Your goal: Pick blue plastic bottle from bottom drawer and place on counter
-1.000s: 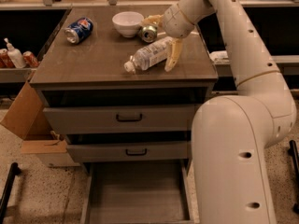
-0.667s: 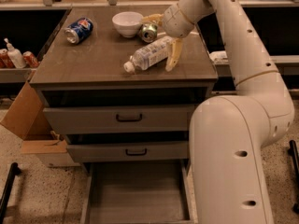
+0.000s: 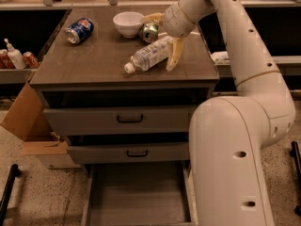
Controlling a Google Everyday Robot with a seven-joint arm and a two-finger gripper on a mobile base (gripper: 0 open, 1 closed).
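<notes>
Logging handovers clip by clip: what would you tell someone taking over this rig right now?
Gripper: open, low over the right rear of the counter, one finger on each side of the bottle's base end.
Blue plastic bottle: lying on its side on the counter, cap toward the front left.
Bottom drawer: pulled out.
Done: bottle is out of the drawer and resting on the counter.
Left: probably only to lift the gripper clear without nudging the bottle.

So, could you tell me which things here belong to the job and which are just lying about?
Job: bottle, counter, bottom drawer, gripper open over the bottle.
Lying about: blue can, green can, bowl, box.
</notes>
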